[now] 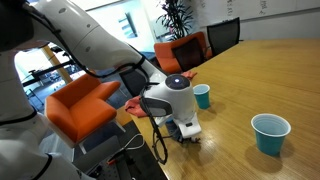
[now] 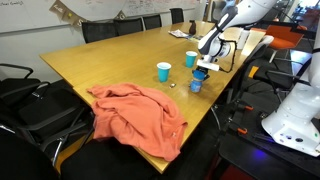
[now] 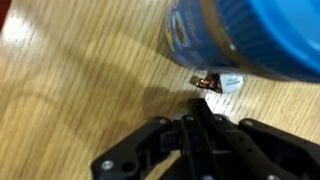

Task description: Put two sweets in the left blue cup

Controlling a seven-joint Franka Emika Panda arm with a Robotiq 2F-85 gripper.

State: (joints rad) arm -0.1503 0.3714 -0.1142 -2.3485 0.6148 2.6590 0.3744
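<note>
While the fingers (image 3: 200, 125) sit closed together, a sweet (image 3: 206, 82) lies just beyond them.

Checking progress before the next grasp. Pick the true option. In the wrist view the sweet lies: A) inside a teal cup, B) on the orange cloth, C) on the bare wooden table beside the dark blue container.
C: the sweet rests on the table close by the base of the dark blue container, with wood grain showing around it.
</note>
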